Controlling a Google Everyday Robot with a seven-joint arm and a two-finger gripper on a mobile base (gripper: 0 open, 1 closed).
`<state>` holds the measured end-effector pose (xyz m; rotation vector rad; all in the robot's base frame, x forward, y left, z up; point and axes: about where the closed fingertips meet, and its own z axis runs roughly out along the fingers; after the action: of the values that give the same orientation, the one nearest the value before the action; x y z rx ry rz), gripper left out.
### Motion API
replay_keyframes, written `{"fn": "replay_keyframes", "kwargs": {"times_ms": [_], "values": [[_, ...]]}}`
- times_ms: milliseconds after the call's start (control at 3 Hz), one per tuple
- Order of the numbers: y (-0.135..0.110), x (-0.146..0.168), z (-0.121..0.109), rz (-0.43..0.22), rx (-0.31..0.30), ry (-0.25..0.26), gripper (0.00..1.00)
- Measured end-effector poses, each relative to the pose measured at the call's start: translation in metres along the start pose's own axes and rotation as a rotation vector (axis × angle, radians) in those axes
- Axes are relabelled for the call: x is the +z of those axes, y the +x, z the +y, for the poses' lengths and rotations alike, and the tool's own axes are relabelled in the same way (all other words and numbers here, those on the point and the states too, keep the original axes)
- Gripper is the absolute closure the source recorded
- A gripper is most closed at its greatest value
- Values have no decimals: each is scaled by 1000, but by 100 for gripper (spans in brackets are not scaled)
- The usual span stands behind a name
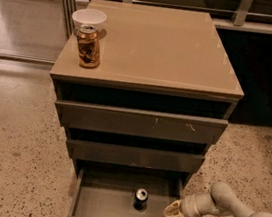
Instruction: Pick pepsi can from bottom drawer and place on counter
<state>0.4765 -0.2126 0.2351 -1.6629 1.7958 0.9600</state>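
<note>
The pepsi can point(140, 198) stands upright in the open bottom drawer point(111, 209), near its middle, silver top showing. My gripper point(171, 211) is inside the drawer at its right side, just right of the can and apart from it. The tan counter point(164, 49) tops the cabinet above the three drawers.
A brown-and-gold patterned can point(88, 46) and a white bowl point(89, 18) stand along the counter's left edge. The two upper drawers point(139, 122) are slightly pulled out above the bottom one. Speckled floor surrounds the cabinet; a dark railing lies behind.
</note>
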Motion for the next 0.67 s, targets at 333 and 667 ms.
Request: {"fn": "replay_keyframes", "kwargs": {"times_ms": [333, 667], "values": [[6, 6, -4, 32, -71, 19, 100], [4, 9, -14, 67, -173, 68, 81]]}}
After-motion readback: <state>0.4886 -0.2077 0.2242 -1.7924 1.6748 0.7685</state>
